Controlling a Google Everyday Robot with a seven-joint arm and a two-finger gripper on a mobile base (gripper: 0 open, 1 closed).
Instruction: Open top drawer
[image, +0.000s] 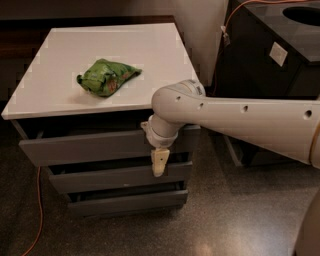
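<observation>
The top drawer (85, 147) is the uppermost of three grey, handleless fronts under the white cabinet top (150, 60). A dark gap shows between its upper edge and the top. My gripper (159, 163) hangs pointing down in front of the cabinet's right part, at the lower edge of the top drawer's front and over the gap above the middle drawer (110, 177). The white arm reaches in from the right, and its wrist covers part of the top drawer's front, left of its right end.
A crumpled green bag (106, 76) lies on the cabinet top. A dark bin (280, 55) stands close to the right of the cabinet. An orange cable (37, 210) runs down the floor at the left. Speckled floor lies in front.
</observation>
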